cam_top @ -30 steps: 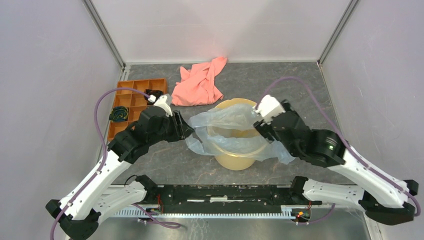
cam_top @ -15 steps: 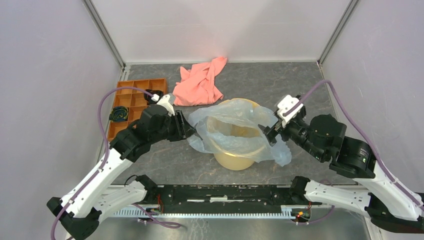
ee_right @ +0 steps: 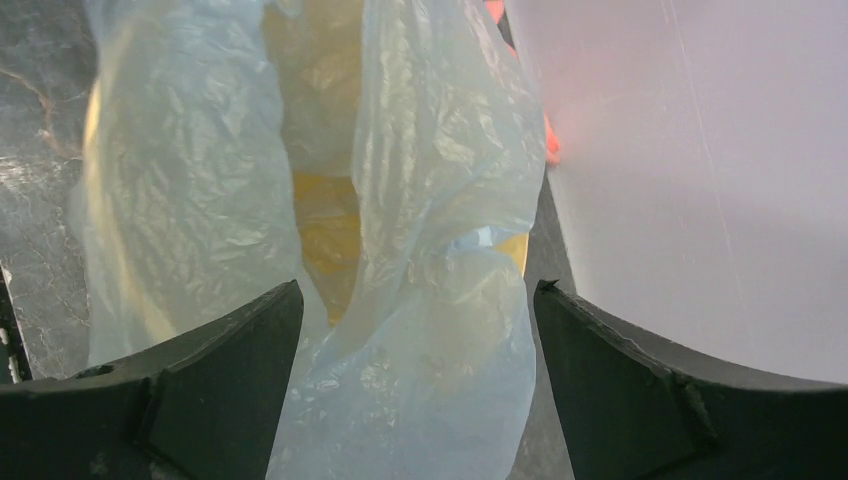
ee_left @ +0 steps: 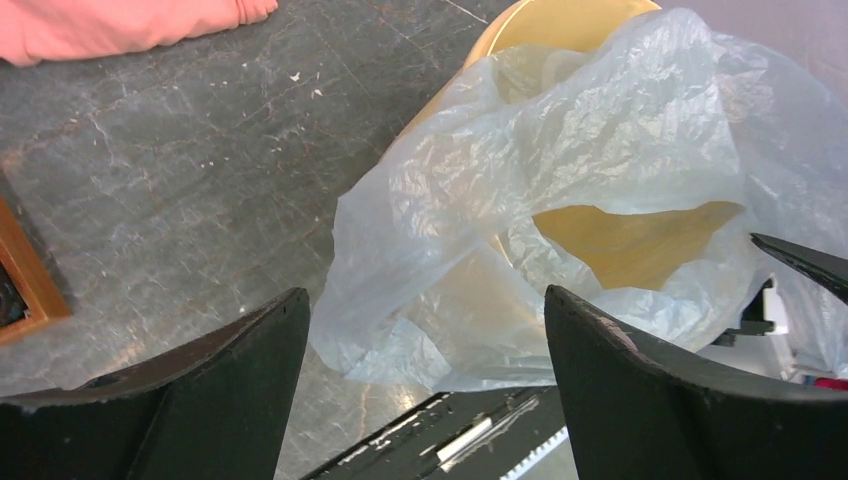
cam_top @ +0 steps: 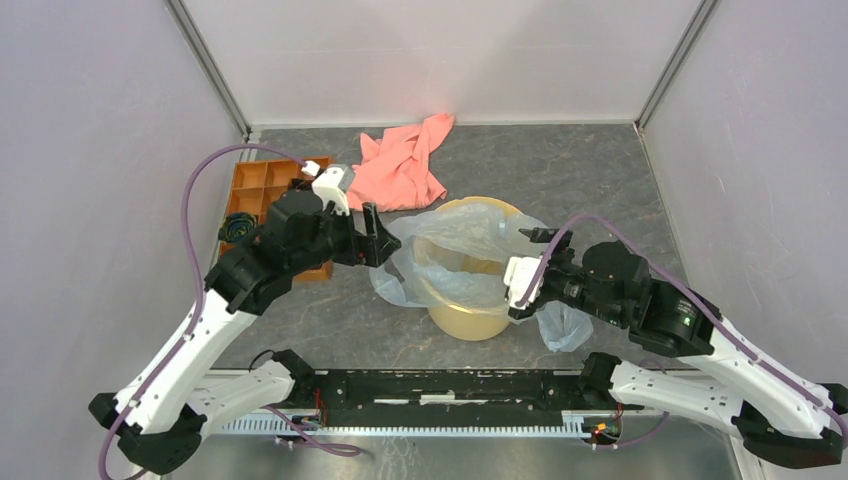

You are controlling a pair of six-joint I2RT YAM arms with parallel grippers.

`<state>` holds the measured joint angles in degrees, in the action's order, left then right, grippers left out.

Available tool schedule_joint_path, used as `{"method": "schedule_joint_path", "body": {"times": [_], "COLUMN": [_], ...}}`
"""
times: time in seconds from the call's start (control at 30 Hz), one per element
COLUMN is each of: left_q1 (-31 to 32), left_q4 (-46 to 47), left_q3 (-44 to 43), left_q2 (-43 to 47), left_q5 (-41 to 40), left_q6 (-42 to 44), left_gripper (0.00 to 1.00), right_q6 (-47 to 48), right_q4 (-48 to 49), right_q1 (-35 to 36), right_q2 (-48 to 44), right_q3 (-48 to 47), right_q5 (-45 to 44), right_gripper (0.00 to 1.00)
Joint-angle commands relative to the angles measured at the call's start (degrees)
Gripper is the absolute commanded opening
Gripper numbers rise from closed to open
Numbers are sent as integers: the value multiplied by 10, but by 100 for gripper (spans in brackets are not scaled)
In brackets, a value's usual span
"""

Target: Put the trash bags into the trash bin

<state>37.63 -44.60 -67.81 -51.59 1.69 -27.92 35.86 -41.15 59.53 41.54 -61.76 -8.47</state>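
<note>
The pale yellow trash bin point(cam_top: 468, 318) stands mid-table. The translucent bluish-grey trash bag point(cam_top: 450, 245) is draped over its rim, partly inside, with film hanging down the left and right outer sides. My left gripper point(cam_top: 383, 238) is open and empty just left of the bin. In the left wrist view the bag point(ee_left: 560, 170) and bin point(ee_left: 560, 25) lie ahead of its gripper point(ee_left: 425, 295). My right gripper point(cam_top: 523, 272) is open at the bin's right rim. In the right wrist view the bag point(ee_right: 440, 200) hangs loose between the spread fingers of its gripper point(ee_right: 418, 287).
A salmon-pink cloth point(cam_top: 400, 165) lies behind the bin. An orange compartmented tray point(cam_top: 262, 195) sits at the far left, partly under my left arm. Grey walls enclose the table. The black base rail point(cam_top: 450, 385) runs along the near edge.
Both grippers have let go of the bag and opened. My right gripper swung in from the bin's right side to its near-right rim. My left gripper rose slightly. The bag slumped over the bin.
</note>
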Motion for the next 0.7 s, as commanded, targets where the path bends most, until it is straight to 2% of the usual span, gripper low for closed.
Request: {"method": "schedule_joint_path", "body": {"times": [0.0, 0.17, 0.27, 0.37, 0.53, 0.6, 0.67], "left_q1": [1, 1, 1, 1, 1, 1, 1], "left_q4": [61, 93, 92, 79, 72, 75, 80], "left_q3": [-8, -3, -12, -33, -60, -66, -68], "left_q2": [-28, -58, -84, -112, -144, -152, -156], "left_q5": [49, 109, 86, 66, 15, 23, 32], "left_q6": [80, 107, 104, 94, 74, 71, 71], "left_gripper": [93, 94, 92, 88, 77, 79, 83], "right_q6": [49, 29, 17, -10, -34, -39, -34], "right_q4": [26, -5, 18, 82, 155, 176, 200], "right_q1": [1, 1, 2, 1, 1, 1, 0], "right_q2": [-1, 27, 36, 40, 60, 61, 55], "right_q3": [-6, -8, -5, 9, 6, 8, 18], "right_q5": [61, 14, -77, -189, -248, -270, -274], "right_gripper": [93, 90, 79, 66, 52, 43, 41]}}
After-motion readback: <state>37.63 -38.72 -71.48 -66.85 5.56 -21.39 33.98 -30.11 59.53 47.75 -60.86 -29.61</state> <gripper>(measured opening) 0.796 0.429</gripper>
